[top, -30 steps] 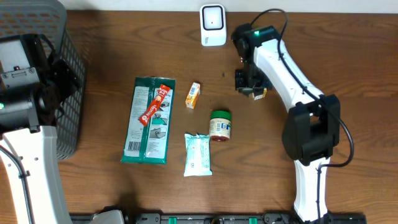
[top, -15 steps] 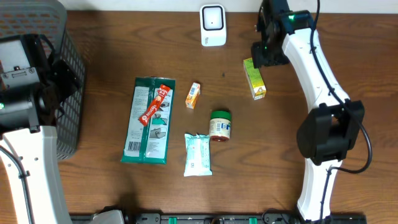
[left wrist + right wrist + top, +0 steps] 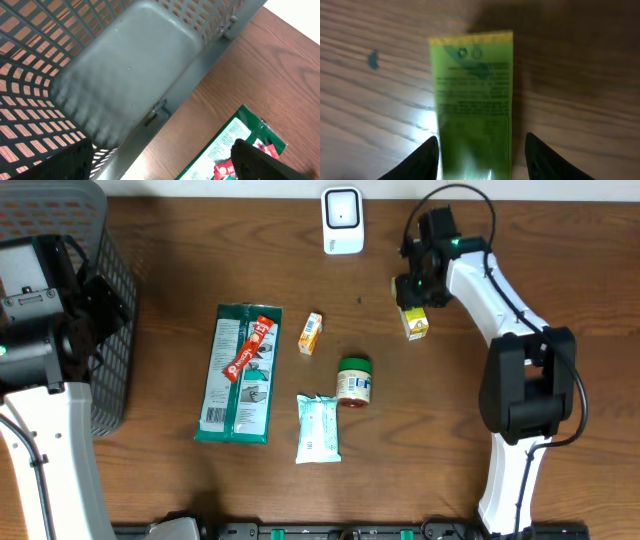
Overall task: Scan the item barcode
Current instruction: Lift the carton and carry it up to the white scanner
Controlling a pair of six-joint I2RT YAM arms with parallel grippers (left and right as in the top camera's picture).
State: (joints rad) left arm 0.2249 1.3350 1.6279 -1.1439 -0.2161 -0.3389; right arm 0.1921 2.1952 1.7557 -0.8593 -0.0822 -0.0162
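Green carton (image 3: 414,326): flat on the table, below and right of the scanner (image 3: 342,220). Half a second ago it lay uncovered; now its upper end sits under the right gripper (image 3: 413,290). That gripper's fingers are spread astride the carton, not clamped. Left gripper (image 3: 165,160): wide apart over the basket (image 3: 125,75), unchanged.

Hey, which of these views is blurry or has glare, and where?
Right wrist: the green box is soft all over, its print unreadable, with a bright glare patch on the table at its left edge. Left wrist: the basket floor is sharp, only shaded toward the lower left. Overhead: sharp, evenly lit.
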